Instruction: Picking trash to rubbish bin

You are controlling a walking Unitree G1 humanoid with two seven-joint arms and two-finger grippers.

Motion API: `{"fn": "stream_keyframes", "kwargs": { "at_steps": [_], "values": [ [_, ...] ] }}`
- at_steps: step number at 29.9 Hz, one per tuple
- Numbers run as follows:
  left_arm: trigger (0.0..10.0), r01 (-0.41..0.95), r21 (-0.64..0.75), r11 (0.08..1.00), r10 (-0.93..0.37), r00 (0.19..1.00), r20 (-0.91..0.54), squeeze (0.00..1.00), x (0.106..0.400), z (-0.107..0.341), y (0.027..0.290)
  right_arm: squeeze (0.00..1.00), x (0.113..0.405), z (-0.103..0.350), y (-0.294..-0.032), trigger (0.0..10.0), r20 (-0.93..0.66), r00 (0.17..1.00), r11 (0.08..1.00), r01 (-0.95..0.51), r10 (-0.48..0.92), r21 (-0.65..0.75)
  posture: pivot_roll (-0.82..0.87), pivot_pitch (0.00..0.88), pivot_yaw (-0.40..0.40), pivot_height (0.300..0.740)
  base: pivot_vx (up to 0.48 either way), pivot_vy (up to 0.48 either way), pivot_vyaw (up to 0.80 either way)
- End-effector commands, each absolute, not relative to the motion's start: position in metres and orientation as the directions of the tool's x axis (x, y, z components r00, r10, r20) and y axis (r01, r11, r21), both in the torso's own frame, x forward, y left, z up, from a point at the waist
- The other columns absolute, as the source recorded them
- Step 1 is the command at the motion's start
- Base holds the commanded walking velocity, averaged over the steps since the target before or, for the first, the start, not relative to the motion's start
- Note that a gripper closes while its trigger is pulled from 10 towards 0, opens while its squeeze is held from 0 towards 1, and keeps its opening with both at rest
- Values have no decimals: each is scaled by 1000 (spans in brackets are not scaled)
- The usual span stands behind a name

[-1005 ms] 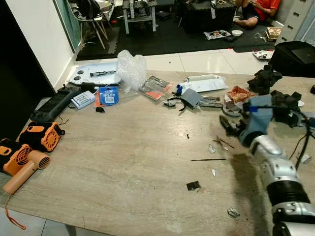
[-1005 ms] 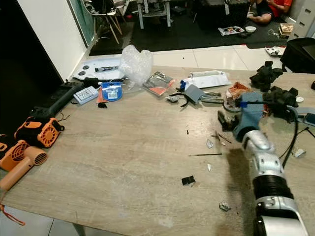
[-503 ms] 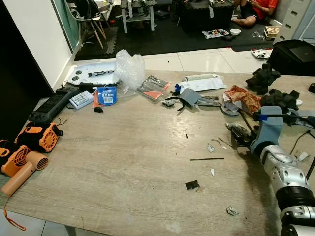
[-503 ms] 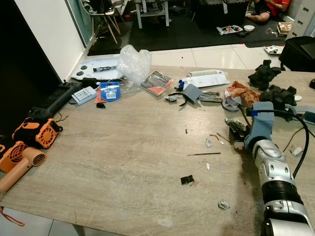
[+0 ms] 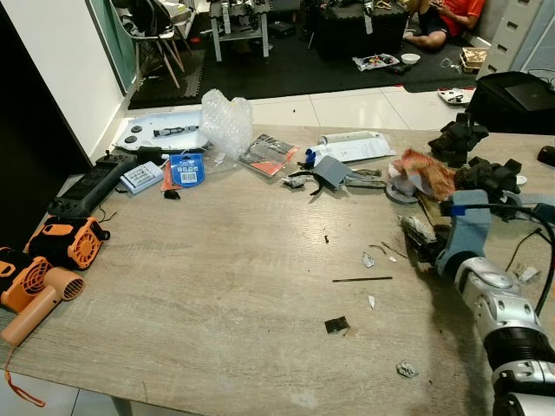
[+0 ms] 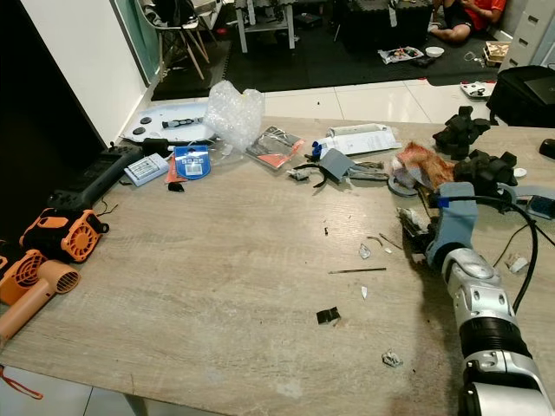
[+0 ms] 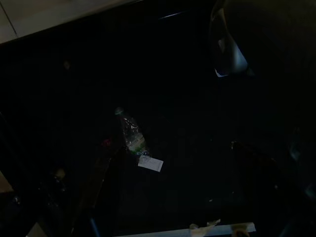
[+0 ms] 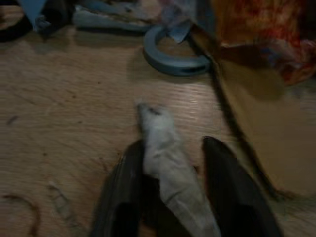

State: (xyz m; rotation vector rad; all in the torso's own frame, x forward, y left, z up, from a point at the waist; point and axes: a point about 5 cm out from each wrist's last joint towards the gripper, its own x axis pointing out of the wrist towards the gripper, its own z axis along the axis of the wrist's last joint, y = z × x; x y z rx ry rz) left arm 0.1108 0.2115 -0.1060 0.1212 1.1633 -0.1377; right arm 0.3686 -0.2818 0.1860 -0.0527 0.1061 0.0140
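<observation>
Because the wad [image 8: 165,158] between my right tool's [image 8: 175,197] fingers looks like crumpled paper, I expect it light, soft and crushable, best pinched across its thick middle. It lies on the table [image 5: 217,260], right side, near the tape ring [image 8: 173,54]. The tool stands narrowly open astride it; a second ago it hovered higher, leftward.

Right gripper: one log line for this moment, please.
right gripper | fingers open astride crumpled white scrap | on table | left arm idle
</observation>
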Motion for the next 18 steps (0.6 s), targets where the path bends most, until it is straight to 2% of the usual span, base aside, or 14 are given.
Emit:
{"fn": "stream_keyframes", "kwargs": {
  "at_steps": [1, 8, 9, 15, 17, 18],
  "values": [
    [10000, 158, 27, 987, -31, 353, -935, 0, 99, -109, 215, 0, 364, 160, -280, 0, -225, 974, 1000, -20, 17, -11, -90, 223, 92, 740, 0, 0, 0],
    [10000, 155, 27, 988, -32, 366, -930, 0, 107, -107, 212, 0, 366, 163, -278, 0, -195, 980, 997, -35, 48, 67, -99, 197, 90, 740, 0, 0, 0],
    [10000, 154, 28, 988, -32, 370, -928, 0, 110, -107, 212, 0, 367, 171, -274, 0, -126, 988, 991, -76, 90, 111, -102, 186, 90, 740, 0, 0, 0],
    [10000, 152, 29, 988, -31, 379, -925, 0, 115, -106, 211, 0, 368, 189, -265, 0, 29, 983, 962, -184, 182, 203, -110, 170, 91, 740, 0, 0, 0],
    [10000, 151, 31, 988, -29, 381, -924, 0, 117, -105, 211, 0, 366, 205, -256, 0, 157, 952, 928, -294, 263, 229, -115, 160, 93, 740, 0, 0, 0],
    [10000, 150, 33, 988, -28, 383, -923, 0, 119, -105, 211, 0, 361, 219, -247, 0, 273, 903, 881, -401, 333, 250, -118, 153, 93, 740, 0, 0, 0]
  ]
}}
